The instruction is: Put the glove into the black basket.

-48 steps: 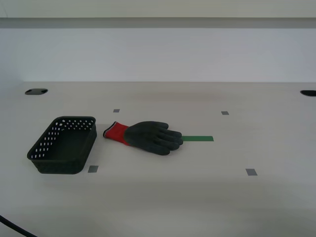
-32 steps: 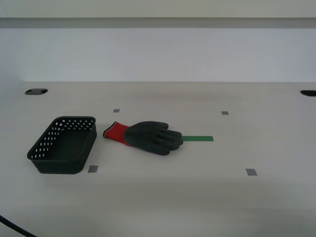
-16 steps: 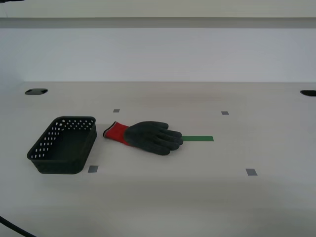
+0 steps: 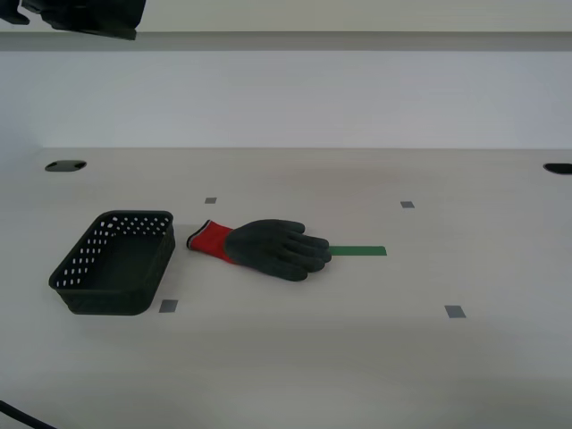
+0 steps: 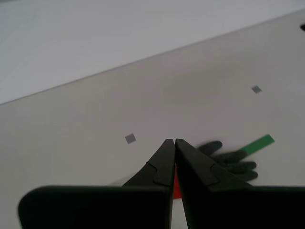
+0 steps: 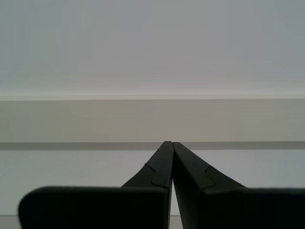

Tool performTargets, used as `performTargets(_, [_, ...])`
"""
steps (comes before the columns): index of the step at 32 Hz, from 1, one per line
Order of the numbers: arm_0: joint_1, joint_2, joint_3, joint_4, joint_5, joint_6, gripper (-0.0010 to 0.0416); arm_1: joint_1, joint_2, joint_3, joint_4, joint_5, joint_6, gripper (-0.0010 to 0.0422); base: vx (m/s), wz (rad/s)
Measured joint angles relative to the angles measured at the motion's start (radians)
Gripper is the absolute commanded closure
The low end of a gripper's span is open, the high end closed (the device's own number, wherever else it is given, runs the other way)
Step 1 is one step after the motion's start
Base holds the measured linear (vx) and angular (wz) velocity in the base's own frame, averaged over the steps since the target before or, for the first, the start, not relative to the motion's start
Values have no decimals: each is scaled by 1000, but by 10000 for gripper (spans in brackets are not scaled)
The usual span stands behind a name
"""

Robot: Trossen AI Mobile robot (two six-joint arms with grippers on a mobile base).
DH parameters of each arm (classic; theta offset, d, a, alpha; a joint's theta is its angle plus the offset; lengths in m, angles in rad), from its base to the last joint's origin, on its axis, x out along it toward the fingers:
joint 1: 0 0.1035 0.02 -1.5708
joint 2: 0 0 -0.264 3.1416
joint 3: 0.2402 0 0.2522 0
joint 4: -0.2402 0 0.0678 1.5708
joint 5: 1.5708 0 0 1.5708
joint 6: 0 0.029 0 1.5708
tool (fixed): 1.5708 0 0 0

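Note:
The glove lies flat on the pale table, red cuff toward the black basket, dark fingers toward the exterior view's right. The basket stands just beside the cuff, at the exterior view's left, with nothing in it. My second gripper is shut and empty, high above the table; the glove's fingers show just past its tips. My first gripper is shut and empty and faces a plain wall. A dark arm part shows at the exterior view's top left.
A green tape strip lies at the glove's fingertips, also in the second wrist view. Small grey markers dot the table. Dark cable holes sit near the back wall.
A dark arm part has come into the exterior view at the top left. The glove and the basket have not moved.

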Motion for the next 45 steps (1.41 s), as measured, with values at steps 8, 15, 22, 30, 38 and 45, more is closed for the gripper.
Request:
performTargets(8, [0,0,0,0,0,0,405,-106,217,279,-234,0,83,413,0,0])
performTargets(15, [0,0,0,0,0,0,405,-193,451,518,-378,0,267,413,0,0])
performTargets(22, [0,0,0,0,0,0,405,-221,690,683,-534,-1,381,412,0,0])
performTargets(30, [1,0,0,-3,0,0,405,-265,922,787,-572,-3,528,412,0,0])
performTargets(38, [0,0,0,-3,0,0,405,-333,1160,952,-591,-12,547,412,0,0])
performTargets(45, [0,0,0,-3,0,0,405,-355,1366,1213,-702,-12,544,412,0,0])
